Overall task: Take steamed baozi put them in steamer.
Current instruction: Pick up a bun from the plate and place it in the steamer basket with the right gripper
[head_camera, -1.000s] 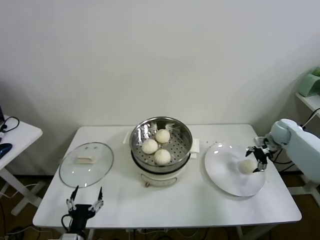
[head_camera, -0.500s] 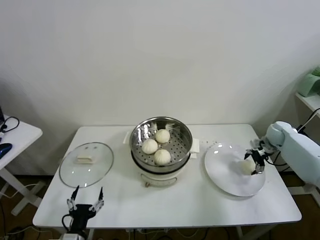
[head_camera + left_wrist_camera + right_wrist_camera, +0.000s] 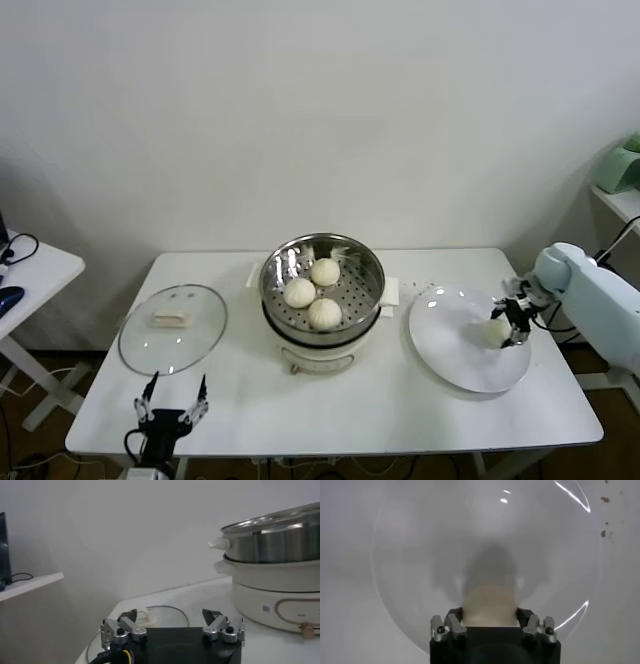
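Three steamed baozi (image 3: 324,313) lie on the perforated tray of the steamer (image 3: 372,270), a shiny steel pot on a white base at the table's middle. A fourth steamed baozi (image 3: 494,331) rests on the white plate (image 3: 450,350) at the right. My right gripper (image 3: 510,325) is down on that plate, its fingers pressed against both sides of this baozi (image 3: 489,602). My left gripper (image 3: 170,408) is parked open near the front left edge of the table, with nothing between its fingers (image 3: 127,622).
A round glass lid (image 3: 172,328) lies flat on the table left of the steamer, just beyond the left gripper. Small dark crumbs (image 3: 605,532) dot the table past the plate's rim. A side table (image 3: 30,270) stands at far left.
The right gripper's fingers have come together around the baozi on the plate. The left arm and the three buns in the steamer have not moved.
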